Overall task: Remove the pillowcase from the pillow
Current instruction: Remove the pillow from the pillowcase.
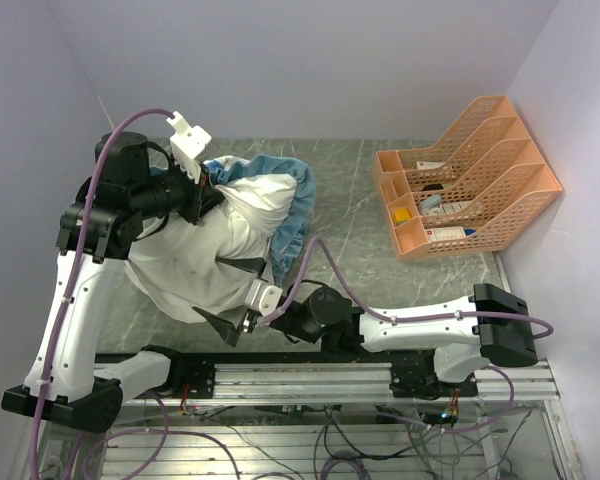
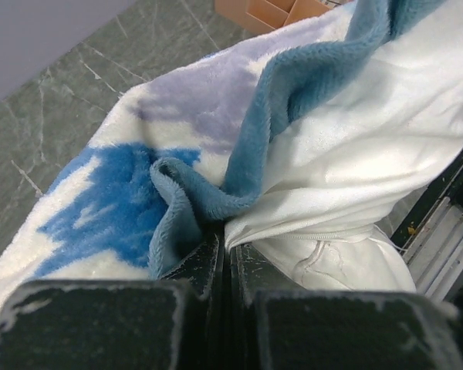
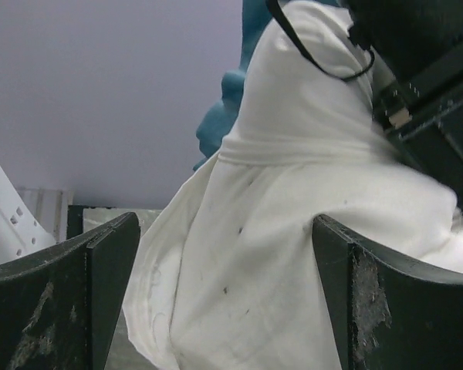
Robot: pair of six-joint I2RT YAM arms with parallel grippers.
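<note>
The off-white pillow (image 1: 185, 270) stands tilted at the left of the table, its lower end toward the arm bases. The pillowcase (image 1: 292, 205) is bunched over its far end, white inner side out with the teal edge showing. My left gripper (image 1: 206, 186) is shut on the pillowcase's teal edge and white fabric (image 2: 239, 185); the shut jaws (image 2: 228, 240) show in the left wrist view. My right gripper (image 1: 242, 310) is open at the pillow's near end. In the right wrist view the speckled pillow (image 3: 255, 254) fills the gap between the open fingers (image 3: 347, 270).
An orange mesh file organizer (image 1: 500, 160) with small items stands at the back right. Grey walls close the back and both sides. The metal rail (image 1: 310, 378) with the arm bases runs along the near edge. My right arm's purple cable (image 1: 325, 265) loops up beside the pillowcase.
</note>
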